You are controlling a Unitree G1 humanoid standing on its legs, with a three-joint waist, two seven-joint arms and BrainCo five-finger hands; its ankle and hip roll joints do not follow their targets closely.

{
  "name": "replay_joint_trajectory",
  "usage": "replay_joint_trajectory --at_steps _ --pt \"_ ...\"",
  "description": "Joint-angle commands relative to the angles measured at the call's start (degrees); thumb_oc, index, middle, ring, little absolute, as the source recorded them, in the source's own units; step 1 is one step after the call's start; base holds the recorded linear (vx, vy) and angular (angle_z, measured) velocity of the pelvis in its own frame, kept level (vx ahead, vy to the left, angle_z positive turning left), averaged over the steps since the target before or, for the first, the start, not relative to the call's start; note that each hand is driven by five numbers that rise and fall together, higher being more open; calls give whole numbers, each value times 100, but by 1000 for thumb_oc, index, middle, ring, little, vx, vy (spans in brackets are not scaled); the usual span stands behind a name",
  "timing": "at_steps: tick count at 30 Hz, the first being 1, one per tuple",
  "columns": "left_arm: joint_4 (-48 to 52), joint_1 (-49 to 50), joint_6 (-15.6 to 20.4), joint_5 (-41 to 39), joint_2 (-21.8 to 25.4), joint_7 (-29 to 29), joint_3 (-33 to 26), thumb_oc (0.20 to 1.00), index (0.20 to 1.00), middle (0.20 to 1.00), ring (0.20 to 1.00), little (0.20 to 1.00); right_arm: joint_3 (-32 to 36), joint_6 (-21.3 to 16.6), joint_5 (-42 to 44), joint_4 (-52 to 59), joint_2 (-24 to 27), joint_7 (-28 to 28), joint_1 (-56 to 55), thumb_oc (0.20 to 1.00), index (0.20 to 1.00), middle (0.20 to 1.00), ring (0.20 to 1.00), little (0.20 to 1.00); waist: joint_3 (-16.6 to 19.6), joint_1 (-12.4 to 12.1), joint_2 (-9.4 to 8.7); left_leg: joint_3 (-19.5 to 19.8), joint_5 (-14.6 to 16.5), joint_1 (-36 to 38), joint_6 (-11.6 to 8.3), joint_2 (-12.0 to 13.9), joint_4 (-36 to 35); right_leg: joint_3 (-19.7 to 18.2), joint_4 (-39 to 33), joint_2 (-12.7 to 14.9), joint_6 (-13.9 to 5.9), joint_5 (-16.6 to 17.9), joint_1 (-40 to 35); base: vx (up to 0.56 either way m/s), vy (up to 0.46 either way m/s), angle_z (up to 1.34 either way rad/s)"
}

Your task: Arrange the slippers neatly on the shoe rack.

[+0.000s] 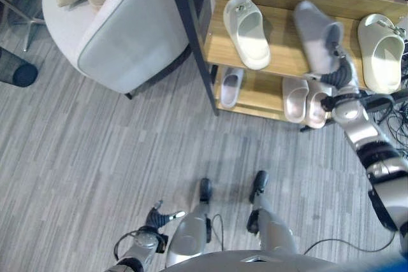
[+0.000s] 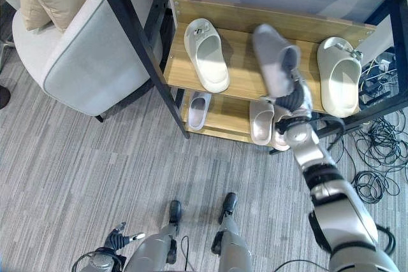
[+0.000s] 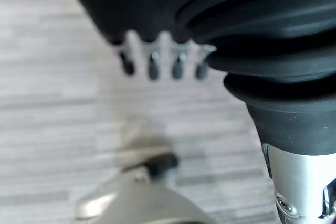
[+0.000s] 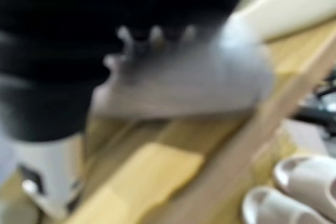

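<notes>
Grey slipper [image 2: 274, 55] (in right robot hand [image 2: 294, 97]) over wooden shoe rack [image 2: 239, 62].

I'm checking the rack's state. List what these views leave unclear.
- Right hand grip on the grey slipper: fingers hidden behind it in the eye views, blurred in the right wrist view.
- Whether that slipper touches the top shelf: cannot tell.
- Lower-shelf pair: partly covered by the top shelf and the arm.
- Small slipper: toe under the top shelf.
</notes>
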State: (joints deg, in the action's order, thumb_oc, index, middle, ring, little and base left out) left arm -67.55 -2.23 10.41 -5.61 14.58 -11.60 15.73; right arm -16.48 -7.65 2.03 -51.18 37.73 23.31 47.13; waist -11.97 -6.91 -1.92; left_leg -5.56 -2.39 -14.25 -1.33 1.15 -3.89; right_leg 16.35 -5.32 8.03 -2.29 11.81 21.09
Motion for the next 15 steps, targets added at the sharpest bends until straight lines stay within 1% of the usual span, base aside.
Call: replay_joint_trajectory --at_steps 1,3,6,8,10,12,15 --pt "-199 -115 -8 -82 111 -48 80 1000 1000 1000 1000 1000 -168 -119 153 317 110 154 292 1000 1000 1000 1000 1000 -84 -85 -7 221 -254 -266 -302 79 -111 1 32 120 -642 -483 -791 0 0 0" --pt "-192 -117 14 -105 149 -21 119 1000 1000 1000 1000 1000 -188 -58 296 -185 184 85 569 1000 1000 1000 1000 1000 -73 -103 -8 215 -236 -251 -313 84 -111 13 32 115 -639 -508 -824 0 0 0" --pt "-227 -110 -1 -48 134 -40 106 1000 1000 1000 1000 1000 -214 -132 289 34 72 97 396 1000 1000 1000 1000 1000 -47 -88 2 223 -253 -269 -311 78 -111 25 32 127 -645 -495 -803 0 0 0" --pt "-238 -102 -13 -78 138 -33 110 1000 1000 1000 1000 1000 -248 -104 288 14 119 83 483 1000 1000 1000 1000 1000 -36 -90 -1 222 -250 -262 -314 80 -111 25 32 124 -642 -501 -806 0 0 0" --pt "-215 -96 7 -101 190 27 137 1000 1000 1000 1000 1000 -377 -71 317 -349 277 -27 776 1000 1000 1000 1000 1000 -41 -111 -17 206 -226 -212 -322 96 -111 32 32 110 -640 -520 -848 0 0 0" --pt "-240 -81 -13 -33 166 -1 156 1000 1000 1000 1000 1000 -418 -105 300 -369 243 -17 745 1000 1000 1000 1000 1000 -18 -109 -14 228 -241 -224 -317 92 -111 34 32 115 -641 -514 -834 -2 -4 2" --pt "-213 -132 2 -84 215 24 115 1000 1000 1000 1000 1000 -465 -27 226 -244 325 -107 716 1000 1000 1000 1000 1000 -17 -86 -36 210 -237 -215 -317 101 -111 9 32 104 -640 -514 -829 0 0 0"
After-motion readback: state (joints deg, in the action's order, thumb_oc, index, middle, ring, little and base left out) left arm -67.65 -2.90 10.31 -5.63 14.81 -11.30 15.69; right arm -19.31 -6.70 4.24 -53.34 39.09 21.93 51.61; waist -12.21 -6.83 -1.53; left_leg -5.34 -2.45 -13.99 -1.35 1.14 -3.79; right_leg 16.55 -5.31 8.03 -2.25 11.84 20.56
